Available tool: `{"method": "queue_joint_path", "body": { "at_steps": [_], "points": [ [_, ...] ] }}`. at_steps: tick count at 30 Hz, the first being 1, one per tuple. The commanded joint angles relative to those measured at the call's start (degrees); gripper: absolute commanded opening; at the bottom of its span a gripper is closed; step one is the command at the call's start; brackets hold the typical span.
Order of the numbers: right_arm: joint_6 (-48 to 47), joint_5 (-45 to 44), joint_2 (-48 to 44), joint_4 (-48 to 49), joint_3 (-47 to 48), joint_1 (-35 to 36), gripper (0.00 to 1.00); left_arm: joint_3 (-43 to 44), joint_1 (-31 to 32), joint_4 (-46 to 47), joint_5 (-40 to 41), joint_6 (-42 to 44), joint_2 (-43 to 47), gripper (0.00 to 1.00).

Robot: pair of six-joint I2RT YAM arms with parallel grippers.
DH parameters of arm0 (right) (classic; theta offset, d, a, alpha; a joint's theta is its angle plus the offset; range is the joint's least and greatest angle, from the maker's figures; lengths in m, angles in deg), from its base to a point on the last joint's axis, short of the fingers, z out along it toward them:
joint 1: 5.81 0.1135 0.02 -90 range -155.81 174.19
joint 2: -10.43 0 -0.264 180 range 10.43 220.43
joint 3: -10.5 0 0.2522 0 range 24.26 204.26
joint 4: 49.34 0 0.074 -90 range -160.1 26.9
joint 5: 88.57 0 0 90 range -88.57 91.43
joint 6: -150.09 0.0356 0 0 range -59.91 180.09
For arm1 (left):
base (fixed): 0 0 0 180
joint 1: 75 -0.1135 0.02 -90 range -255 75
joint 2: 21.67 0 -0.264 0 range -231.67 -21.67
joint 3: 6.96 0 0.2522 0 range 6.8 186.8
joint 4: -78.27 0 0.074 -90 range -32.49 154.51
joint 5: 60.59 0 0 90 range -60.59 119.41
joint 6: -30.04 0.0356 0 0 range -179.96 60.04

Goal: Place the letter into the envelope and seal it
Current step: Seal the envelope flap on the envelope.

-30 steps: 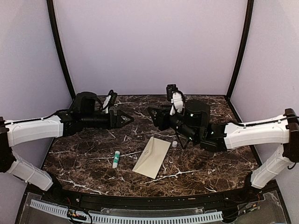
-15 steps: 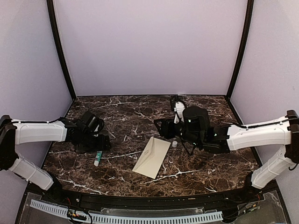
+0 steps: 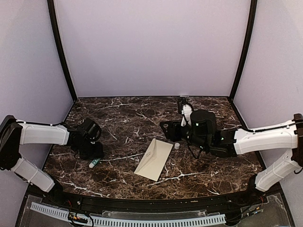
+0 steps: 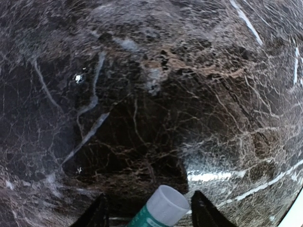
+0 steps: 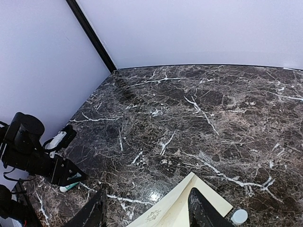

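L gripper dropped to green-white glue stick, jaws apart astride it; R gripper gaping near flat, long cream-yellow paper envelope.

1. The left arm lies across the left of the frame, wrist bent down, and the left gripper sits low with its jaws apart.
2. The right arm comes in from the right, and the right gripper hangs near centre with its jaws parted.

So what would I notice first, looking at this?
The cream envelope lies slantwise in the middle of the dark marble table. At the left, the left hand straddles a green-and-white glue stick without touching it. The right hand hovers open above the envelope's far end, near a small white cap.
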Motion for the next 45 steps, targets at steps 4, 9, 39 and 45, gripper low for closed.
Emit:
{"method": "queue_joint_path", "body": {
  "at_steps": [4,9,39,45],
  "points": [
    [1.2,0.0,-0.7,3.6,-0.8,-0.4,0.55,-1.4,-0.2,-4.0,-1.3,1.5,-1.7,0.39],
    [1.5,0.3,-0.5,3.8,-1.0,-0.5,0.55,-1.1,-0.2,-5.3,-0.8,3.1,-1.9,0.33],
    [4.9,20.9,22.4,-16.9,16.5,-2.0,0.36,17.6,-2.8,-5.8,-18.9,17.8,1.8,0.06],
    [4.9,26.2,27.3,-17.9,20.1,-3.2,0.3,16.9,-3.2,0.5,-21.6,19.4,5.8,0.06]
  ]
}}
